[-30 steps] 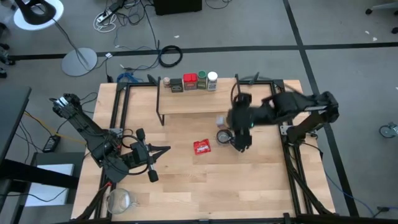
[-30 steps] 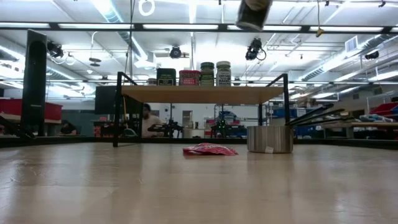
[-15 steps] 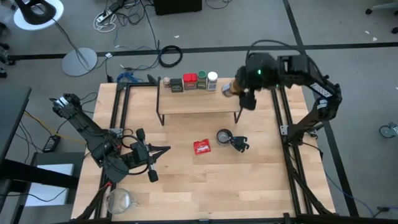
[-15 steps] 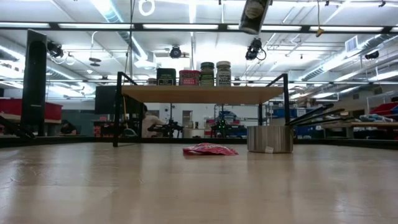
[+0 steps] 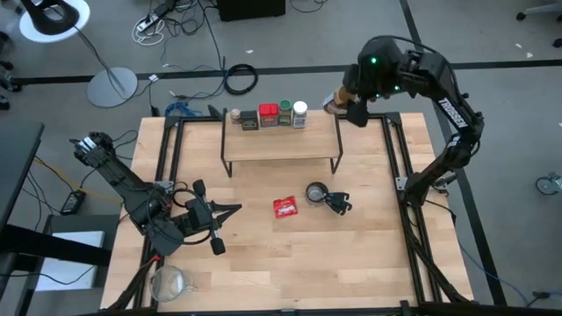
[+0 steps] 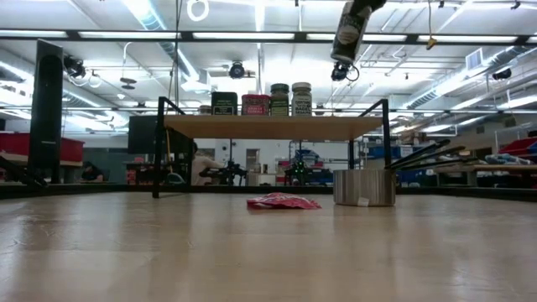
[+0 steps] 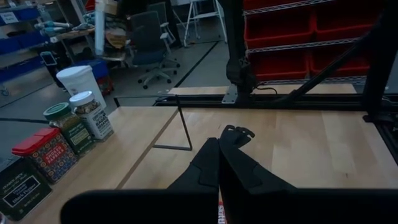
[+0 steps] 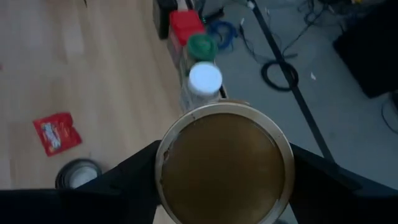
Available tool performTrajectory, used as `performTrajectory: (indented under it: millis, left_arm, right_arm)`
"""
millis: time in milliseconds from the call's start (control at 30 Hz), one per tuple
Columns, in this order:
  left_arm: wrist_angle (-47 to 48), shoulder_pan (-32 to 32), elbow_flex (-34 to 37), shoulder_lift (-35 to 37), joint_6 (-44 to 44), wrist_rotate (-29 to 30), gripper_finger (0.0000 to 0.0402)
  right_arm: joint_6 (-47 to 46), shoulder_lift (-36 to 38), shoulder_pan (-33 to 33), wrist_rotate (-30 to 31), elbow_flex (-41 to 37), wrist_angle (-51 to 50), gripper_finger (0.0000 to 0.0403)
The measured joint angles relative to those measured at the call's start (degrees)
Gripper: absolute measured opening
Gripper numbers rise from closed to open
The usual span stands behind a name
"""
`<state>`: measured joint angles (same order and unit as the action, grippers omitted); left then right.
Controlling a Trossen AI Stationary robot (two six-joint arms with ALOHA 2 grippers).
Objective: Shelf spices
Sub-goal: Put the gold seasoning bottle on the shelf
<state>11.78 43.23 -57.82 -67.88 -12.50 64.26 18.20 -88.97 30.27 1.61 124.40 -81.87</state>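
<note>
A: Where's the tan-lidded jar [image 8: 224,163]?

B: In the right gripper [image 5: 344,104], jaws clamped on its sides, high off the shelf [image 5: 279,145] near its right end. Other five spices [image 5: 270,115] sit in a row along the back edge.

A: Handling?

B: Rigid, looks smooth, probably slippery. Wide body, so hold mid-wall and keep it upright.

A: Left gripper [image 5: 213,226]?

B: Parked high above the bench [image 5: 263,254], jaws closed, empty.

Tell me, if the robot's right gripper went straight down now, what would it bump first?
Probably the right end of the light wooden plank shelf, beside the white-capped jar. The right gripper holds the wide tan-lidded jar above there, though depth is unclear.
</note>
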Motion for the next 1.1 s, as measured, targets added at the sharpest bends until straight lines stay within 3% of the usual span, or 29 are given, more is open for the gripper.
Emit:
performTrajectory:
  millis: [333, 700, 1100]
  left_arm:
    - [-0.01, -0.89, 0.0, -0.8, -0.21, -0.95, 0.0004]
    - [0.09, -1.63, 0.04, -1.44, -1.17, -2.51, 0.0004]
    - [0.56, -1.63, 0.04, -1.51, -1.04, -2.78, 0.0004]
  right_arm:
    - [2.4, -3.34, 3.29, -5.87, 0.11, 2.61, 0.0276]
    - [4.42, -14.1, 3.26, -3.91, 1.39, -2.38, 0.0276]
    - [3.53, -16.52, 9.18, -7.65, 2.34, -2.77, 0.0276]
